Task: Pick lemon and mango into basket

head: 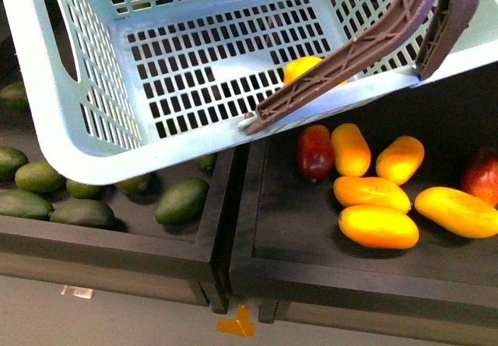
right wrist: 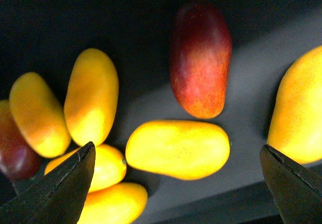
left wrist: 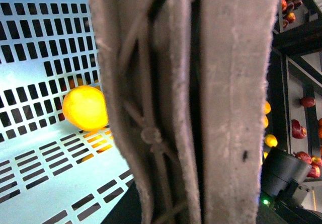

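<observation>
Basket (head: 85, 140): smooth plastic, slight sheen. Handle (head: 366, 47): ribbed plastic, matt. Lemon (head: 299, 68): smooth, glossy skin. Mango (right wrist: 200, 58): smooth skin, finely speckled, soft shine. Surface (head: 303, 221): matt.

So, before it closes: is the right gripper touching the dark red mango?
Apart. The right wrist view shows the right gripper open, both fingertips clear of the mango, with a yellow fruit and bare tray between.

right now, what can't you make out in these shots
lemon: front view, brown handle covers part of it
basket interior: left wrist view, the handle blocks the middle
red fruit: front view, cut off by the right edge
green fruits: front view, some lie under the basket
</observation>
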Available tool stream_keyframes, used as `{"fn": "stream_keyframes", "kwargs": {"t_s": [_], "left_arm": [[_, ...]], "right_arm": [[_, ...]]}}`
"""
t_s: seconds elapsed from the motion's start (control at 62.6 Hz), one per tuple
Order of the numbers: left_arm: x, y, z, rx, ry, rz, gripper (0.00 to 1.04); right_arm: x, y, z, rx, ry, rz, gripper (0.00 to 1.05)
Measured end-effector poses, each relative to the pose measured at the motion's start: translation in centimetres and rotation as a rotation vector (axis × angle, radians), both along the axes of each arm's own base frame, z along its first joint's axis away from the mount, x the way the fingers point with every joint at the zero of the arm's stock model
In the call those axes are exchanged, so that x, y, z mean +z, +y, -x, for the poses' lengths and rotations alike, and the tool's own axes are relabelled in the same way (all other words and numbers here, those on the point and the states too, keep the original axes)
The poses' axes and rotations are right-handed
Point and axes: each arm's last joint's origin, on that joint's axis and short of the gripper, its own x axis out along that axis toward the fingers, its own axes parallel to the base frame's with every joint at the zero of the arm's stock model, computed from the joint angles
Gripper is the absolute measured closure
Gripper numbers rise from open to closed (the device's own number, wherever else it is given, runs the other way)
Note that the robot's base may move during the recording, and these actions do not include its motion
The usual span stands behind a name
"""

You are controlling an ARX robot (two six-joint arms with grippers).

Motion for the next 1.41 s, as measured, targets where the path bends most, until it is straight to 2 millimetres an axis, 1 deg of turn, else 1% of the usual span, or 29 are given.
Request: {"fn": "stream_keyframes", "kwargs": {"t_s": [0.08,0.144,0.303,0.479,0.862,1.006,1.278,1.326,1.405], "left_arm": [[0.0,0.1,-0.1,0.004,-0.003,-0.003,0.89],[0.0,0.0,0.0,-0.005,0.001,0.001,0.89],[0.0,0.0,0.0,-0.008,0.002,0.003,0.89],[0.0,0.0,0.0,-0.008,0.002,0.003,0.89],[0.0,0.0,0.0,-0.007,0.002,0.003,0.89],[0.0,0.0,0.0,-0.008,0.002,0.003,0.89],[0.0,0.0,0.0,-0.005,0.001,0.001,0.89],[0.0,0.0,0.0,-0.006,0.001,0.002,0.89],[0.0,0.0,0.0,-0.008,0.002,0.003,0.89]], "right_arm": [[-1.6,-1.0,-1.7,-0.037,0.036,0.008,0.09],[-2.8,-1.6,-2.6,-0.05,0.061,0.013,0.09],[-4.7,-2.5,-3.7,-0.059,0.104,0.023,0.09],[-5.5,-2.8,-4.4,-0.057,0.111,0.028,0.09],[-8.0,-2.2,-5.7,-0.049,0.164,0.043,0.09],[-9.2,-1.9,-6.9,-0.04,0.178,0.053,0.09],[-10.1,-1.8,-8.4,-0.035,0.169,0.066,0.09],[-10.3,-1.8,-8.4,-0.033,0.175,0.065,0.12],[-10.7,-1.7,-8.4,-0.03,0.191,0.061,0.24]]}}
